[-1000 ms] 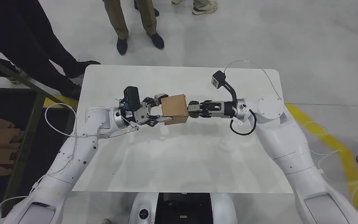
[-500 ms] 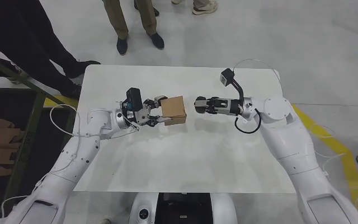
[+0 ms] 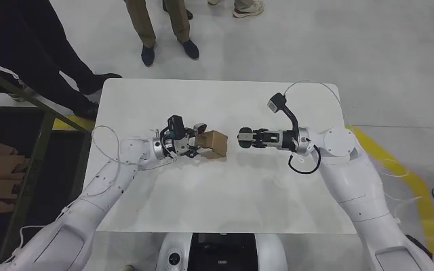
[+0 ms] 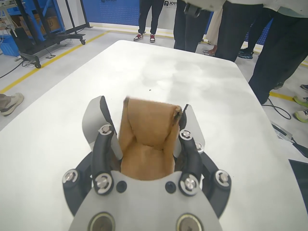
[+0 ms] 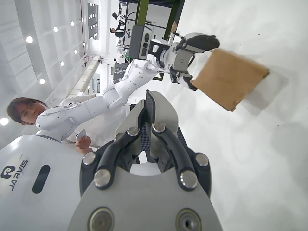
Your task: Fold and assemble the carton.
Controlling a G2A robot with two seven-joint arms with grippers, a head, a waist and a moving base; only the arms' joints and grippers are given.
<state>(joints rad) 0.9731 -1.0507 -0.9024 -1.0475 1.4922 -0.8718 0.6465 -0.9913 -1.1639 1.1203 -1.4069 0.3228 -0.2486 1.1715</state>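
Note:
A small brown carton (image 3: 215, 143) is just above the white table (image 3: 224, 203), near its middle. My left gripper (image 3: 197, 143) is opening around the carton's left end; in the left wrist view the cardboard carton (image 4: 149, 133) sits between the two fingers (image 4: 104, 131) of the left gripper (image 4: 144, 118). The right wrist view shows the carton (image 5: 229, 79) as a closed box, tilted, with the left gripper (image 5: 190, 70) opening around one edge. My right gripper (image 3: 241, 135) is shut and holds nothing, a short gap to the right of the carton; its pads (image 5: 150, 111) are pressed together at the right gripper (image 5: 147, 97).
Several people stand on the floor past the table's far edge (image 3: 166, 27). A dark green frame (image 3: 30, 129) stands off the table's left side. The table surface around the carton is bare white.
My right gripper has drawn back to the right, away from the carton it was touching. My left arm has shifted the carton slightly right and lower, and turned it.

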